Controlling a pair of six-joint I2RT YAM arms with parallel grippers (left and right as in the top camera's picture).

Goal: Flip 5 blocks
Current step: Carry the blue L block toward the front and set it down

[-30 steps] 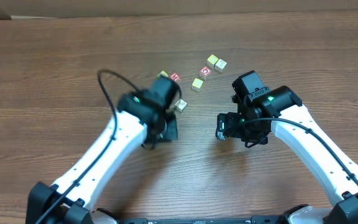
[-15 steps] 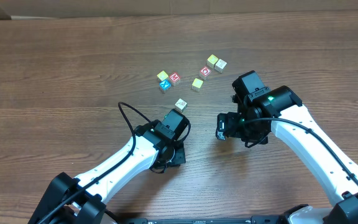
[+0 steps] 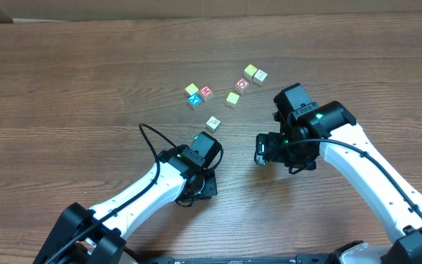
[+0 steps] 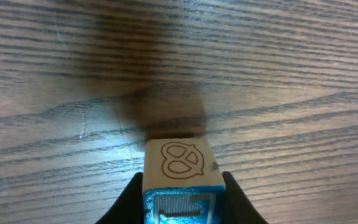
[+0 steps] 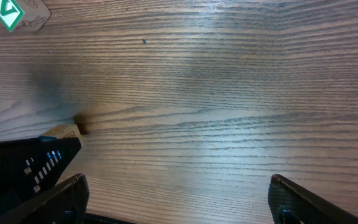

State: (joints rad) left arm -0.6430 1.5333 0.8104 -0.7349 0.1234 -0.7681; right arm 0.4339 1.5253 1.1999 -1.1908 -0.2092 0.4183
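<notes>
Block (image 4: 182,165): bare wood face with an outlined pretzel; the adjoining near face is blue.
Left gripper (image 4: 182,210): clamped on the Block's sides.
Right gripper (image 5: 178,193): spread wide, empty.

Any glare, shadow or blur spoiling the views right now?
Left wrist: sharp, with a dark soft shadow on the table just beyond the pretzel block. Right wrist: pale glare at top, teal-faced block cropped at the top-left corner. Overhead: evenly lit, crisp.
</notes>
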